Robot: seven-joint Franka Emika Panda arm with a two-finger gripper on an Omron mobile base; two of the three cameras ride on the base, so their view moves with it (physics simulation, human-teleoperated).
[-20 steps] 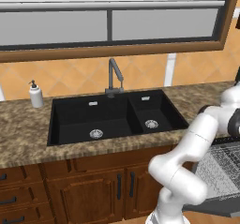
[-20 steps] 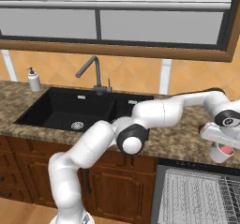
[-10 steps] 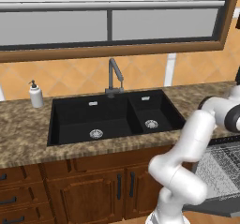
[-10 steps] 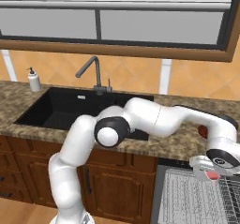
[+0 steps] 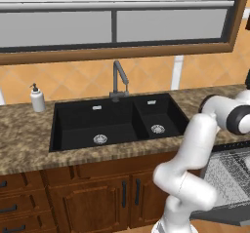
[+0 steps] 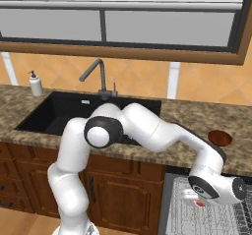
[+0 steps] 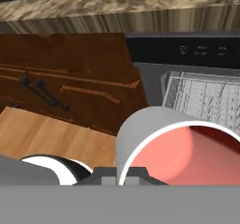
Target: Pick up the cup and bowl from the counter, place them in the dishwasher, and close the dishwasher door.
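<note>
My gripper (image 6: pixel 196 198) is shut on the cup (image 6: pixel 199 202), held low over the grey wire rack (image 6: pixel 183 217) of the open dishwasher. In the hand view the cup (image 7: pixel 168 148) is close up, with a pale wall and a red inside. Behind it lie the rack (image 7: pixel 211 95) and the black control strip (image 7: pixel 187 50). The dark reddish-brown bowl (image 6: pixel 220 138) sits on the granite counter (image 6: pixel 192 116), above and to the right of my hand. The dishwasher door (image 5: pixel 222 215) lies dropped open under the rack (image 5: pixel 229 171).
A black double sink (image 5: pixel 114 122) with a faucet (image 5: pixel 118 78) is set in the counter, and a white soap dispenser (image 5: pixel 37 99) stands at its left. Brown cabinet doors (image 7: pixel 70 78) flank the dishwasher, with wooden floor (image 7: pixel 42 134) below.
The arm has swung down from counter height, carrying the cup from beside the counter's edge to just above the dishwasher rack. The bowl has come into view on the counter.
</note>
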